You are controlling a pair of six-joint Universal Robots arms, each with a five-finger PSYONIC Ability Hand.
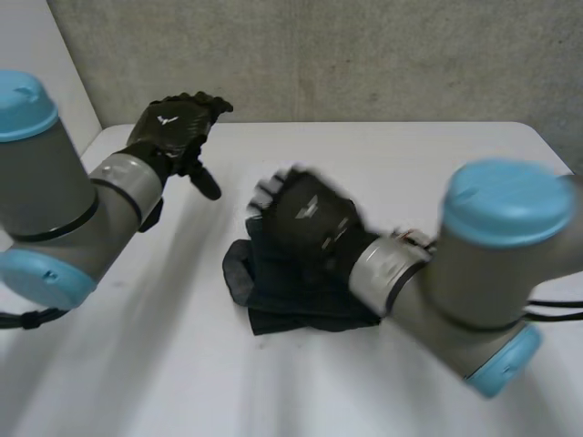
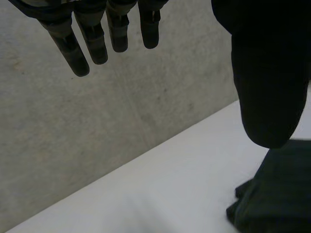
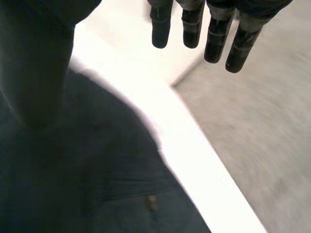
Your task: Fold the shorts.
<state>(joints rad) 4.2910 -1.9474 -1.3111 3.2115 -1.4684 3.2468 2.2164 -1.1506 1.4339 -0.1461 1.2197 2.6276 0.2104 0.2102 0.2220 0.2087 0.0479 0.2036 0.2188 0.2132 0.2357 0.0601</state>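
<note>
Left hand [image 1: 173, 127] raised clear of the desk [image 1: 392, 150], fingers [image 2: 87, 46] straight, spread well away from the thumb [image 2: 267, 77], gripping nothing. Beyond those fingertips, in the left wrist view, a grey wall [image 2: 97, 116]. Below the thumb, a dark bunched edge of the shorts [image 2: 277, 194] lying on the white desk, apart from this hand. Behind the hand, in the head view, the grey left arm [image 1: 55, 182] with its light-blue caps. Right hand [image 1: 310, 218] poised over the shorts, fingers [image 3: 218, 34] likewise straight and parted from the thumb [image 3: 39, 63], closed on nothing. Under its palm and thumb, in the right wrist view, dark cloth with soft creases. Past its fingertips, the pale edge of the desk and then a grey surface [image 3: 262, 145]. Cannot tell whether the palm touches the cloth or hangs just above it. Behind this hand, the right arm [image 1: 474, 264], also grey with light-blue caps. From the head view, the shorts as a compact dark bundle, partly beneath the right hand and reaching out from under it toward the wrist side, well apart from the left hand, off to that hand's thumb side.
</note>
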